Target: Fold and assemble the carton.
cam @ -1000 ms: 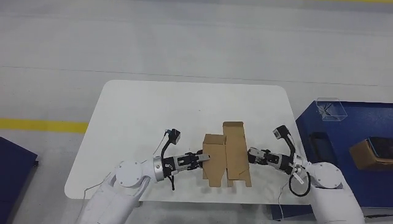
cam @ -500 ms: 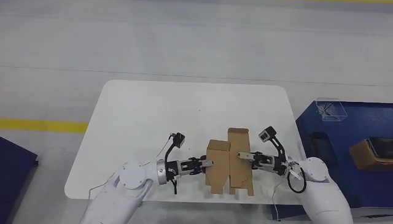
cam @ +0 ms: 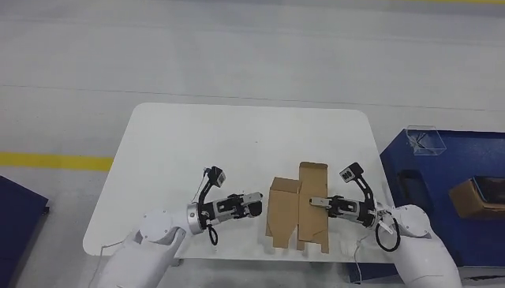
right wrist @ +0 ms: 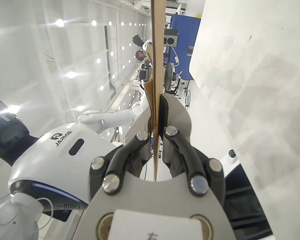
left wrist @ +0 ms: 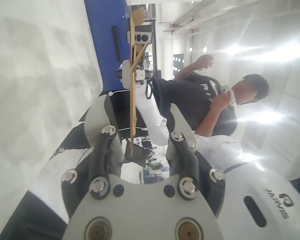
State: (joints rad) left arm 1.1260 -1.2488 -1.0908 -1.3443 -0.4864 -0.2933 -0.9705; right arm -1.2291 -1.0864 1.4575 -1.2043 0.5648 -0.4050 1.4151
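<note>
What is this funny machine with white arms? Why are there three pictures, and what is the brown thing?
It is a robot with two arms, each ending in a two-fingered hand. One picture looks down from above its arms onto a white table. The other two come from small cameras on its wrists, so each hand shows close up. The brown thing is a flat cardboard carton that it should fold into a box. The right hand pinches the carton's edge. The left hand is open beside the carton, gripping nothing.
</note>
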